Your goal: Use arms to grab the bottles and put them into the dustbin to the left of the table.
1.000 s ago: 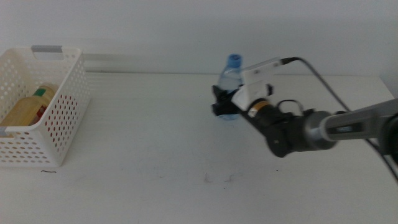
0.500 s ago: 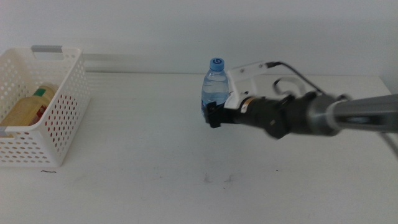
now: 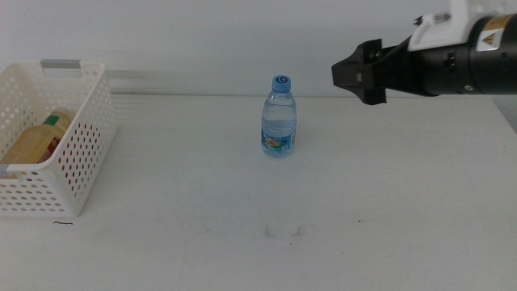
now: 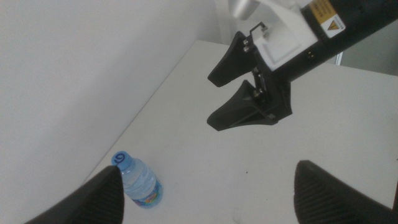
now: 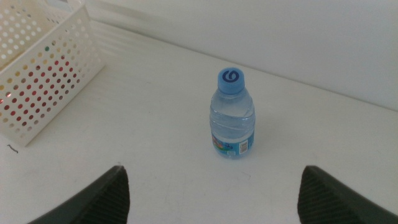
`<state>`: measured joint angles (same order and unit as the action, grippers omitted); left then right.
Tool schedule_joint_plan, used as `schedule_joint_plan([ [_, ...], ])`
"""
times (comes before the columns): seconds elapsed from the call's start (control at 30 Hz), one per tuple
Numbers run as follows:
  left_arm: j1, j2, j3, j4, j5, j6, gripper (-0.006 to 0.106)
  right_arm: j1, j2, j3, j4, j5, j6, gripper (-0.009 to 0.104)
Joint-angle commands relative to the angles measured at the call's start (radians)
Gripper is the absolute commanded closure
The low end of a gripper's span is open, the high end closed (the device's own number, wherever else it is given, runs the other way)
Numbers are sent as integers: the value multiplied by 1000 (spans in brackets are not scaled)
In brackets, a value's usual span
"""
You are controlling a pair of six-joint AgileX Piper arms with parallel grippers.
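A small clear water bottle (image 3: 279,118) with a blue cap stands upright and free on the white table (image 3: 242,202), also seen as the bottle (image 5: 233,116) and the bottle (image 4: 138,185). My right gripper (image 3: 353,77) hangs open above and to the right of it, holding nothing; its own view shows the right gripper (image 5: 211,202) with jaws wide apart. My left gripper (image 4: 211,205) is open too and out of the middle view. The white perforated dustbin (image 3: 77,153) stands at the table's left with a yellow tea bottle (image 3: 36,141) lying inside.
The right arm's gripper (image 4: 249,93) shows in the left wrist view, high over the table. Small dark scuff marks (image 3: 283,232) lie near the front. The dustbin (image 5: 43,68) shows red through its holes.
The right gripper carried the water bottle slightly left, let it go and pulled back up and to the right. The bottle now stands alone.
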<state>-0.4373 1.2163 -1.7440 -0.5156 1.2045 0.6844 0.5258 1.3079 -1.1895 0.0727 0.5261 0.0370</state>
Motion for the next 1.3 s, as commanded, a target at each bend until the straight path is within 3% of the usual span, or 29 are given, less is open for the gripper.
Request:
schedule_joint_plan([
  [0.0, -2, -5, -1, -5, -14, -1, 7, 2, -14, 9, -20, 23, -1, 10],
  [0.6, -12, -2, 24, 55, -111, -49, 7, 2, -14, 9, -8, 23, 0, 10],
  [0.7, -109, -29, 191, 229, -315, -301, 7, 2, -14, 9, -8, 23, 0, 10],
  [0.77, -207, -68, 388, 422, -564, -493, 7, 2, -14, 9, 13, 23, 0, 10],
  [0.87, -274, -100, 729, 627, -991, -740, 7, 2, -14, 9, 24, 23, 0, 10],
  [1.03, -251, -8, 1125, 643, -1555, -933, 7, 2, -14, 9, 24, 20, 0, 10],
  [1.27, -186, 238, 1231, 631, -1795, -919, 7, 2, -14, 9, 24, 20, 0, 10],
])
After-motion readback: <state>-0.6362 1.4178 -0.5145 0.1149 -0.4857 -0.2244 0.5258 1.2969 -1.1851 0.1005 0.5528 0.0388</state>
